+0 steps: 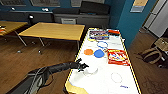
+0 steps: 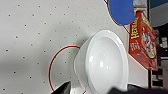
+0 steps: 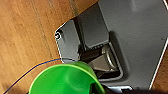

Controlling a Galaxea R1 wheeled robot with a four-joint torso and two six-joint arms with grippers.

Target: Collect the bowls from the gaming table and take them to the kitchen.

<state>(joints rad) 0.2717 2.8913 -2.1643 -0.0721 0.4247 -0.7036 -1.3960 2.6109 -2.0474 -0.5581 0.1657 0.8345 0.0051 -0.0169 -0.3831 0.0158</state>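
Reaching left gripper [image 1: 83,67] touched white bowl [image 1: 91,70] on tabletop [image 1: 105,82] | left jaws' state unclear | right jaws gripped green cup [image 3: 65,79]

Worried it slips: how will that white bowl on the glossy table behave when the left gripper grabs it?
The white bowl looks like thin, glossy plastic, so probably light and rigid. On the gaming table's slick top it may slide if nudged. Being shallow and wide, it seems unlikely to tip.

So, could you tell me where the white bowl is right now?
In the head view the white bowl sits on the gaming table near its left edge, right at the left gripper, nearer the camera than the orange bowl and blue bowl.
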